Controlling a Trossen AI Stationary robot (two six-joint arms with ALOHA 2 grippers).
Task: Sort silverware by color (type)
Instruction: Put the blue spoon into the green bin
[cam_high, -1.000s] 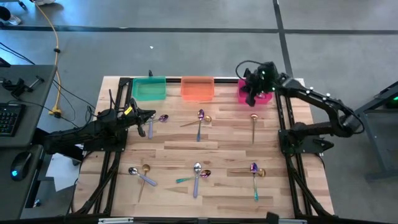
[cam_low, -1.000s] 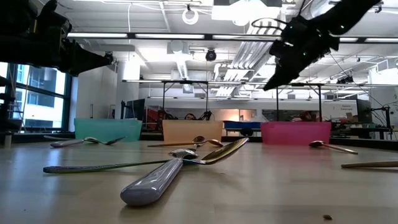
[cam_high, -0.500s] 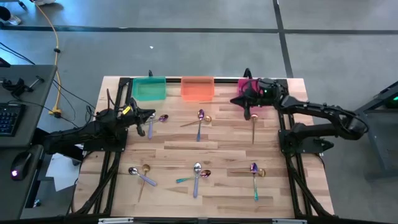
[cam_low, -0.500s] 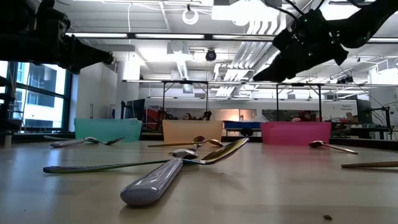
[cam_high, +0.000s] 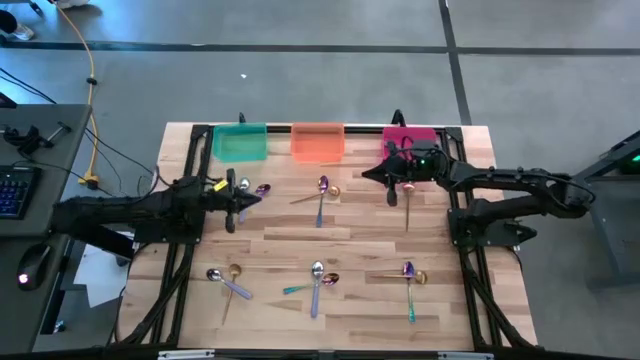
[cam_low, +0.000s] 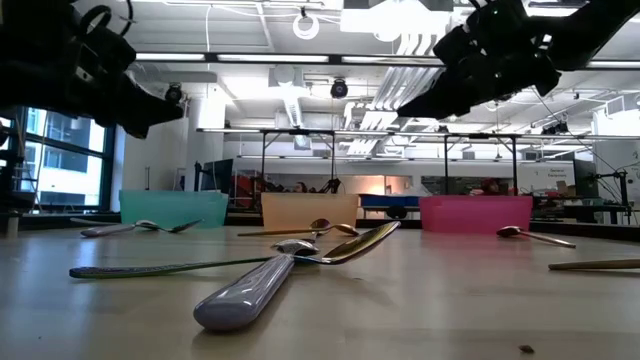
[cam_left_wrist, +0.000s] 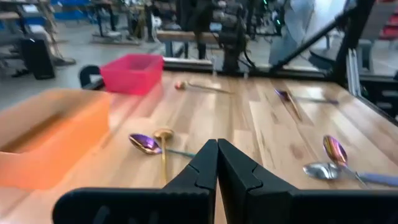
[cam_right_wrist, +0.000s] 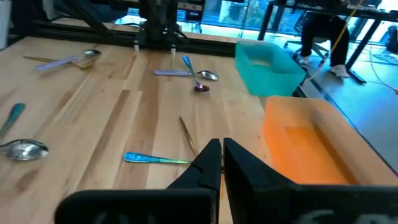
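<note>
Silverware lies in small clusters on the wooden table (cam_high: 360, 225): a purple spoon crossed with a gold one (cam_high: 322, 190), a gold spoon (cam_high: 408, 195), a group by the left arm (cam_high: 258, 190), and three clusters along the near side (cam_high: 316, 280). My left gripper (cam_high: 248, 195) is shut and empty, hovering level by the left group. My right gripper (cam_high: 368, 177) is shut and empty, in the air in front of the pink bin (cam_high: 410, 140), pointing toward the table's left. Both wrist views show shut fingertips (cam_left_wrist: 217, 152) (cam_right_wrist: 222, 152) with nothing between them.
A green bin (cam_high: 240, 142), an orange bin (cam_high: 318, 142) and the pink bin stand in a row along the far edge. Black arm frames run down the left and right sides of the table. Bare wood lies between the far and near spoon clusters.
My right gripper has come away from above the pink bin, moving toward the table's near edge and left, rising a little and tipping from pointing down to nearly level. My left gripper has shifted slightly toward the right and tipped downward. No silverware has moved.
</note>
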